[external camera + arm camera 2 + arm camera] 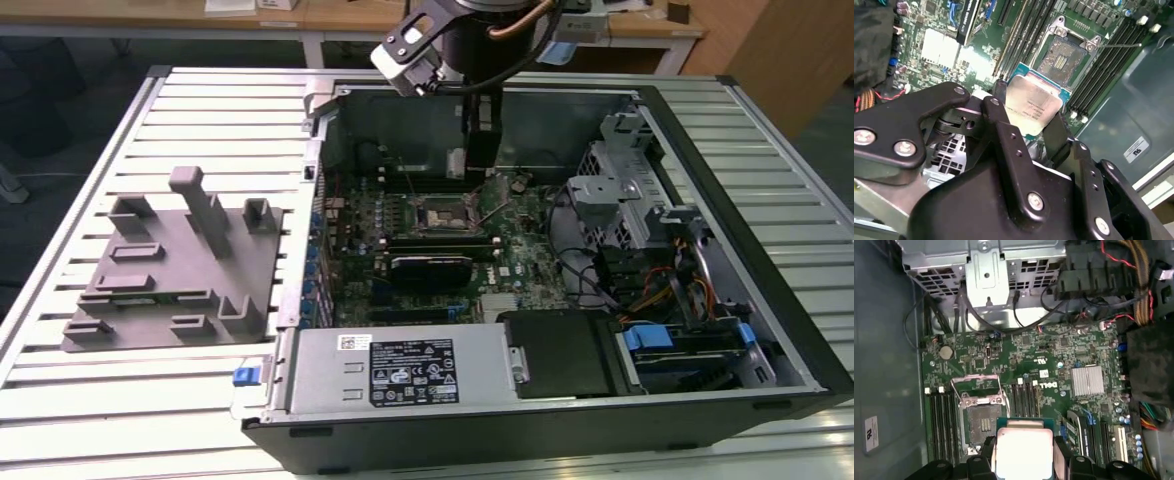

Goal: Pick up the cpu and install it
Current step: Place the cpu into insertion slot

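Table (200, 110) slatted, desks (134, 18) behind — cpu (1034, 107) in fingers (1056, 132)

The exterior view looks steeply down on the whole open computer case (534, 430) from well off. Both wrist views sit close above the case's motherboard (1054, 350), sharing the chip (1034, 105) and socket (1064, 57).
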Robot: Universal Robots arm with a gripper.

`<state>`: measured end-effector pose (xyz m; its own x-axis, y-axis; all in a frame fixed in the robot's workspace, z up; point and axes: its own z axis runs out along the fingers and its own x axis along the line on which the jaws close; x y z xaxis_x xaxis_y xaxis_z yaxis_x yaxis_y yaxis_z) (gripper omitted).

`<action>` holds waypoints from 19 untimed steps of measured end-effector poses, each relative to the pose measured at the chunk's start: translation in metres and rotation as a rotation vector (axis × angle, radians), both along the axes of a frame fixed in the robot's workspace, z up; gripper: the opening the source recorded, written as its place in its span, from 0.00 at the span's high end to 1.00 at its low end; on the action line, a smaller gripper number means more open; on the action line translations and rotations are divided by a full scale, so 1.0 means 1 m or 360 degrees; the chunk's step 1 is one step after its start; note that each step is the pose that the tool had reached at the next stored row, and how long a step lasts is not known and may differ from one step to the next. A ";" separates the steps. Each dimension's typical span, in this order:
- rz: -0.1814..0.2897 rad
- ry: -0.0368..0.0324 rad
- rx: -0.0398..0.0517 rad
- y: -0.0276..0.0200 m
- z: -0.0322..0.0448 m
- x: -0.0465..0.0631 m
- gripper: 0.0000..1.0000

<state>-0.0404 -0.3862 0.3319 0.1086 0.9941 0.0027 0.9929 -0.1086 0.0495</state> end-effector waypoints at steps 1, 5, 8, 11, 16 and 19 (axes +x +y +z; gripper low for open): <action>0.0003 -0.0007 0.0000 0.0000 -0.0008 0.000 0.46; 0.0016 -0.0056 0.0001 0.0006 -0.0037 -0.002 0.46; 0.0088 -0.0057 0.0002 0.0007 -0.0065 -0.002 0.46; 0.0167 -0.0057 0.0003 0.0007 -0.0087 -0.002 0.46; 0.0249 -0.0057 0.0005 0.0007 -0.0122 -0.002 0.46; 0.0255 -0.0057 0.0005 0.0008 -0.0140 -0.004 0.46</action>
<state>-0.0439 -0.3854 0.3180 -0.0515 0.9987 0.0068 0.9951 0.0507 0.0851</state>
